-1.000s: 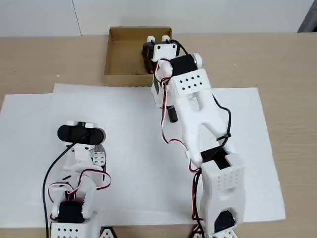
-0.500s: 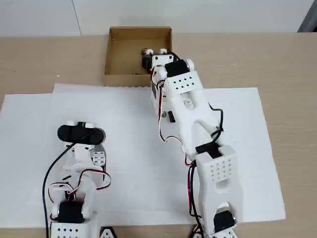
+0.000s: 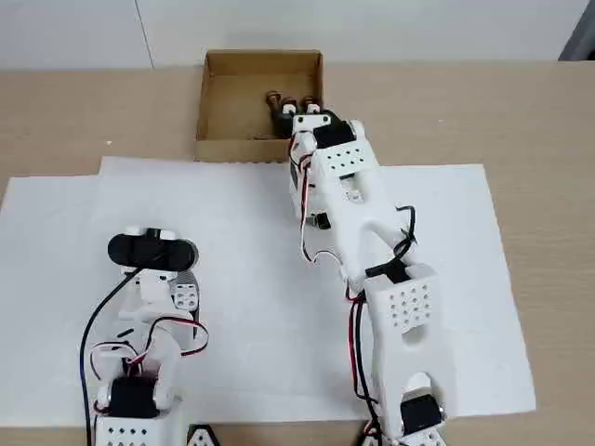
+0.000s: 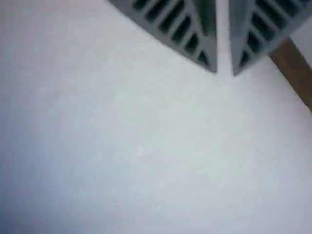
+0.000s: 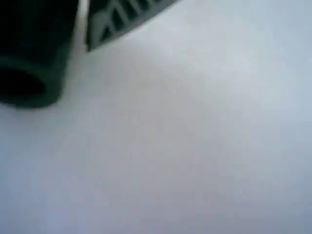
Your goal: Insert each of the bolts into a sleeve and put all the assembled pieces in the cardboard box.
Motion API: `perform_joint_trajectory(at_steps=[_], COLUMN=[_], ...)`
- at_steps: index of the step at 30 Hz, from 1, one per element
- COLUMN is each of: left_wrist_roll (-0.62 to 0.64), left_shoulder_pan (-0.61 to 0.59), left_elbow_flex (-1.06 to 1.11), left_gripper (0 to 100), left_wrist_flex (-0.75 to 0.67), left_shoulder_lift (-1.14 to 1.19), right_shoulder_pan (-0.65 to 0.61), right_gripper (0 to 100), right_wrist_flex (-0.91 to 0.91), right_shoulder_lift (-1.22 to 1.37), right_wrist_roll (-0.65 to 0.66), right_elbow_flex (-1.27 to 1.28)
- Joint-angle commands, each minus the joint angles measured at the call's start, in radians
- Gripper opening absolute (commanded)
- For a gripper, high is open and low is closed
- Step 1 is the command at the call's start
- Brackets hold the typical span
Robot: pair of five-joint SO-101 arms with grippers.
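The cardboard box (image 3: 216, 102) is a shallow, open-topped brown tray. It sits square on the desk by the middle of its far edge, just past the far edge of the white paper (image 3: 232, 279). In the box's near right corner lies a small cluster of dark pieces (image 3: 278, 100) with brownish round ends, too small to tell bolt from sleeve. A black sleeve (image 5: 29, 53), a stubby tube with one hollow end showing, is over the paper to the right of the paper's middle (image 3: 322, 220); whether it touches the sheet cannot be told.
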Motion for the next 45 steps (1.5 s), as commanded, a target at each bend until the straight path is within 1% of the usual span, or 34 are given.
perform_joint_trajectory(at_steps=[1,3,4,11,15,26,28,31,36,45], left_wrist_roll=[-0.002,-0.002,-0.002,-0.003,-0.003,-0.003,-0.003,-0.003,-0.003,-0.002], left_shoulder_pan=[-0.003,-0.003,-0.003,-0.003,0.0,-0.003,-0.003,-0.003,-0.003,-0.003], left_elbow_flex=[-0.005,-0.005,-0.005,-0.005,-0.005,-0.005,-0.005,-0.005,-0.005,-0.019], left_gripper=[1,1,1,1,1,1,1,1,1,1], left_wrist_flex=[-0.011,-0.011,-0.011,-0.011,-0.011,-0.011,-0.011,-0.011,-0.011,-0.011], left_shoulder_lift=[-0.008,-0.008,-0.008,-0.008,-0.008,-0.008,-0.008,-0.008,-0.008,-0.008], right_shoulder_pan=[0.002,0.001,-0.001,-0.027,-0.031,-0.022,-0.004,0.038,0.133,0.236], right_gripper=[0.0,1.5,0.4,0.3,0.3,0.3,0.3,0.3,0.2,0.2], right_wrist_flex=[-0.01,-0.001,-0.001,0.068,0.114,0.14,0.14,0.14,0.136,0.122], right_shoulder_lift=[-0.005,-0.01,-0.013,-0.188,-0.323,-0.691,-0.756,-0.858,-1.079,-1.399], right_wrist_roll=[-0.005,-0.009,-0.009,-0.011,-0.011,-0.011,-0.011,-0.011,-0.011,-0.029], right_elbow_flex=[0.0,-0.002,-0.003,-0.052,-0.052,-0.044,-0.038,0.052,0.276,0.681])
